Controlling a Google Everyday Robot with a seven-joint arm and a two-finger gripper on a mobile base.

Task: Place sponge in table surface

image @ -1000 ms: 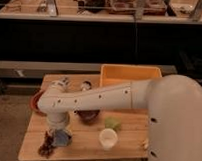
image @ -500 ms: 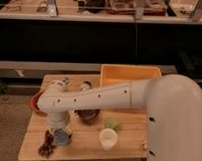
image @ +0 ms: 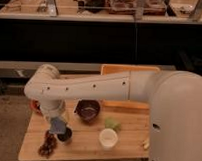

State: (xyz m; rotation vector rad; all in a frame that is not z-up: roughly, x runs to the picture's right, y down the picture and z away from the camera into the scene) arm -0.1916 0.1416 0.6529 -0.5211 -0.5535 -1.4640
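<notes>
The tabletop [image: 82,144] carries dishes. At its front-left, the gripper [image: 58,123] hangs with fingers closed on the sponge [image: 56,126], just above a dark cup [image: 65,136]. The placing step is likely in hand; next it needs bare wood, lowering and release.

The gripper [image: 58,126] hangs low over the front-left of the table surface [image: 84,149], hemmed in by a small dark cup [image: 65,136] just beside it and a dark reddish bunch [image: 47,144] at the corner. Bare planks lie between that cup and the white cup [image: 108,139]. A dark bowl [image: 87,110] and a pale green lump [image: 112,124] crowd the middle.
</notes>
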